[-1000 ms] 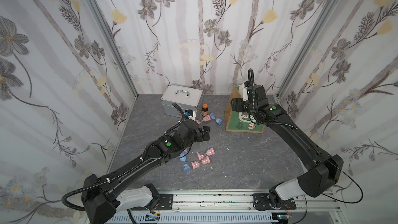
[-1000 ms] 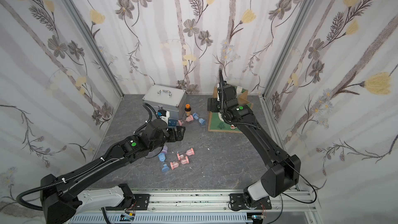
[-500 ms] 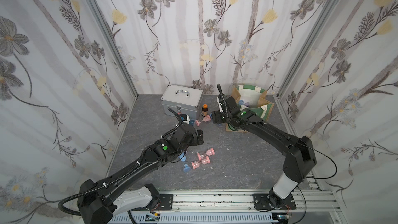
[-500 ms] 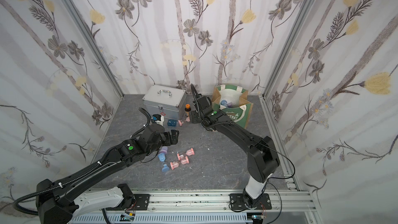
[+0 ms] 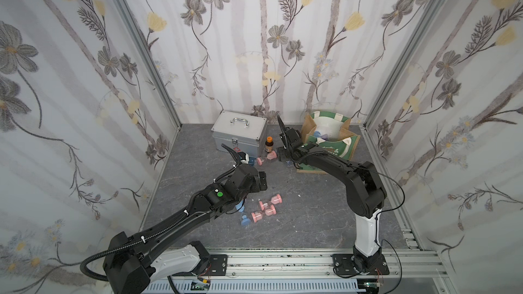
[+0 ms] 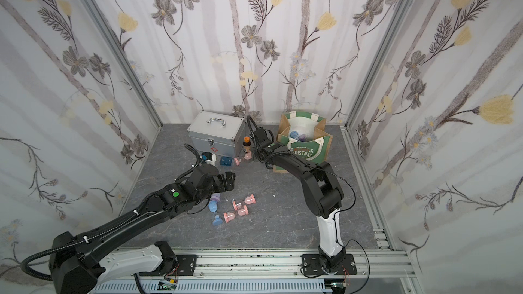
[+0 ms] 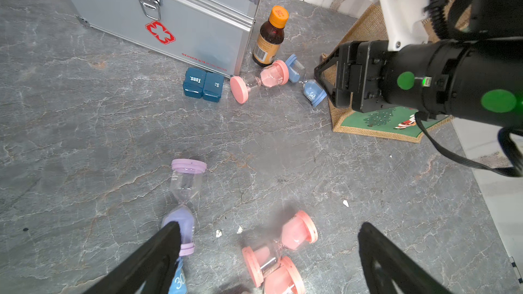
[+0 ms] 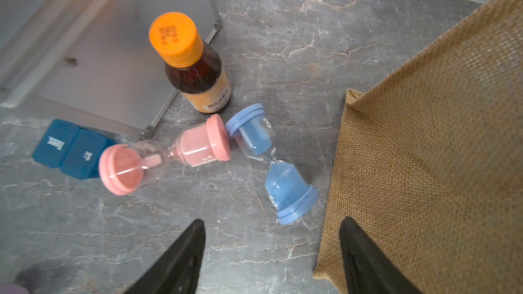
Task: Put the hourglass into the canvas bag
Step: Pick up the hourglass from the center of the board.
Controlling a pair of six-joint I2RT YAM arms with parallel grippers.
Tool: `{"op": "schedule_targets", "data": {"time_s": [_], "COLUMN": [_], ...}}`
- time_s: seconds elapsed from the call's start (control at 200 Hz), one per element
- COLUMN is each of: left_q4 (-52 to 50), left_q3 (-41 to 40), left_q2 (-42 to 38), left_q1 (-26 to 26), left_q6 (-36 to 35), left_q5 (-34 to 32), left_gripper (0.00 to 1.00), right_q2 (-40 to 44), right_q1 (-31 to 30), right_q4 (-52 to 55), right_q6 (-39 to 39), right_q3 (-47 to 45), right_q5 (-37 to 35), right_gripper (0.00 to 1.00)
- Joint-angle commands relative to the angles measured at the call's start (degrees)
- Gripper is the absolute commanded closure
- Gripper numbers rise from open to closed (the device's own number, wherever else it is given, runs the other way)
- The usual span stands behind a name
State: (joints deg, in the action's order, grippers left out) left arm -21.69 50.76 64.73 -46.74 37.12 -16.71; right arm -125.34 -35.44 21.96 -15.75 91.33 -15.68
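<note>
Top views both show the canvas bag [image 6: 324,148] standing open at far right. The blue and purple pieces inside are probably hourglasses already delivered. Just left of it, the right gripper [image 8: 271,220] hovers with fingers spread and empty over a blue hourglass [image 8: 271,162], which lies touching a pink hourglass [image 8: 167,154]. Nearer, the left gripper [image 7: 268,226], equally spread and empty, hangs beside a purple hourglass [image 7: 184,193]. Several hourglasses remain on the floor, none grasped yet.

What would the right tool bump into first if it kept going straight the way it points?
Most likely the blue hourglass lying beside the canvas bag; the right tool points at it, though depth is unclear.
</note>
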Motion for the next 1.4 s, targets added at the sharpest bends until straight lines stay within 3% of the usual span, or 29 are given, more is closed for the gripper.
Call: {"op": "schedule_targets", "data": {"time_s": [0.0, 0.555, 1.394], "left_q4": [2.8, 2.7, 2.6], "left_q3": [0.1, 1.1, 0.5], "left_q2": [0.7, 2.5, 1.7], "left_q1": [0.2, 0.7, 1.2], "left_q6": [1.0, 1.2, 1.5], "left_q5": [-0.7, -0.3, 0.3], "left_gripper": [0.0, 0.0, 0.0], "right_q2": [-2.2, -9.5, -12.5], "right_q1": [0.9, 2.2, 0.7], "right_q4": [-1.7, -0.4, 1.3], "right_q6": [1.6, 4.8, 3.3], "right_q3": [1.4, 4.6, 5.8], "right_q5": [0.6, 5.0, 6.7], "right_gripper": [0.3, 0.31, 0.49]}}
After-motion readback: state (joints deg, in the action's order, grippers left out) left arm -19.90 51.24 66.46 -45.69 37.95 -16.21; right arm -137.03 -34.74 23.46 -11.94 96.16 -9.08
